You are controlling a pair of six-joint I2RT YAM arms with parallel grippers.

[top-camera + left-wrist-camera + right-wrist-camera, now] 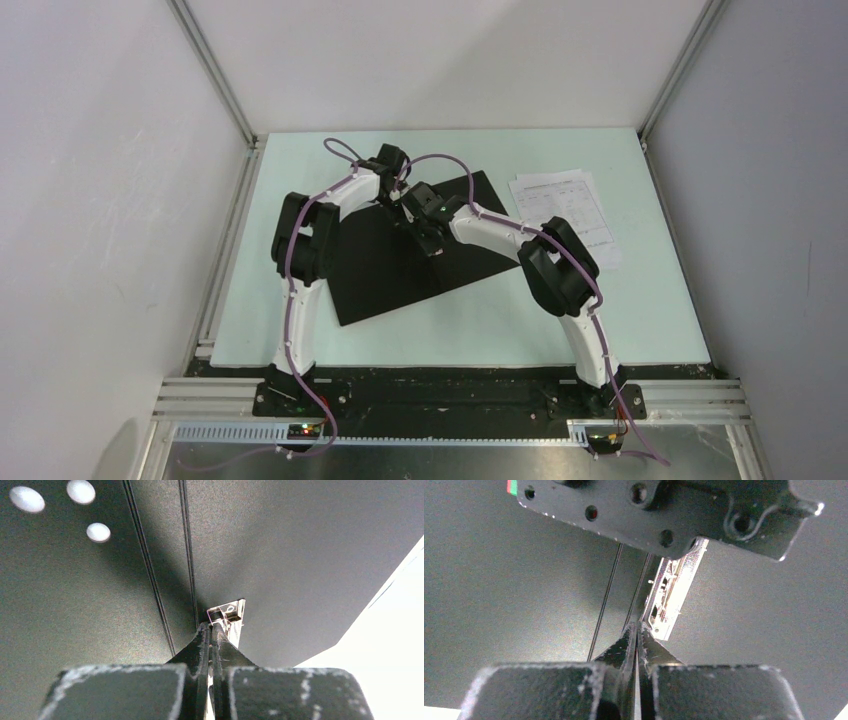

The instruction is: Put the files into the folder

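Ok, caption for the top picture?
Left gripper and right gripper, both shut, over the open black folder; printed sheets lie beside.

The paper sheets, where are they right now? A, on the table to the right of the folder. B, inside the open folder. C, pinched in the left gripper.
A: the sheets lie flat on the table, right of the open black folder.
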